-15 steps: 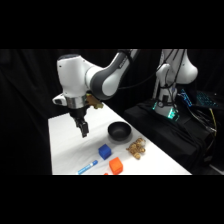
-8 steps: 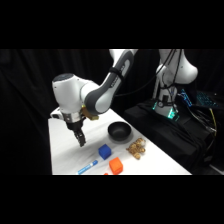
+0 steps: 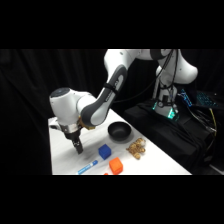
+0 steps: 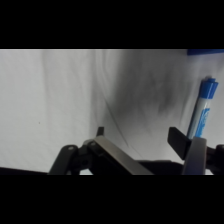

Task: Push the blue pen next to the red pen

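Gripper [image 3: 78,147] lowered close to white table [image 3: 62,150], jaws spread apart and grasping nothing, probably to push and not to pick. Blue pen [image 4: 202,116] lying just beyond one fingertip [image 4: 196,152], outside the gap. Only the tip of the red pen visible, at the bottom edge of the side view.

No text, label, brand, number or sign can be read in either view. The blue pen [image 4: 202,116] carries faint dark marks along its pale barrel, seen at about 3 o'clock in the wrist view, but they are too blurred to make out as letters. In the side view the same pen [image 3: 88,167] lies at about 7 o'clock on the worktop [image 3: 62,155], too small for any print to show. The lit equipment [image 3: 167,111] at 2 o'clock shows glowing patches, none legible.
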Tool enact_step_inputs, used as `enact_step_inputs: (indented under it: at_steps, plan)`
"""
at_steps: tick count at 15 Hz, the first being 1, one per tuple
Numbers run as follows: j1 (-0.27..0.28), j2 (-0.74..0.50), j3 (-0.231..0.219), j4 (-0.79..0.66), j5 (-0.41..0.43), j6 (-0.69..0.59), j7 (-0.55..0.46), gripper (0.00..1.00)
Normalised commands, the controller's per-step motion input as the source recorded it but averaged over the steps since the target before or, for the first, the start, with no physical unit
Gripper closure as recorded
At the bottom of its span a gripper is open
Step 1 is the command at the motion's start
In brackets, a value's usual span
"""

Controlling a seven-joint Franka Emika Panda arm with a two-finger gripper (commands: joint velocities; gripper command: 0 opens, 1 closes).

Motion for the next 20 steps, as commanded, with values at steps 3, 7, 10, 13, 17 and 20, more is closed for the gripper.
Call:
enact_step_inputs:
  at_steps: [3, 7, 10, 13, 17, 20]
  plan:
    - [0.025, 0.29, -0.030, 0.39, -0.019, -0.09, 0.04, 0.00]
    - [0.044, 0.22, -0.033, 0.35, -0.025, -0.11, 0.04, 0.00]
    - [0.101, 0.16, -0.048, 0.29, -0.059, -0.11, 0.07, 0.00]
    - [0.147, 0.11, -0.066, 0.21, -0.097, -0.09, 0.11, 0.00]
    - [0.216, 0.05, -0.099, 0.07, -0.158, -0.05, 0.17, 0.00]
    - [0.254, -0.01, -0.127, -0.04, -0.197, -0.02, 0.21, 0.00]
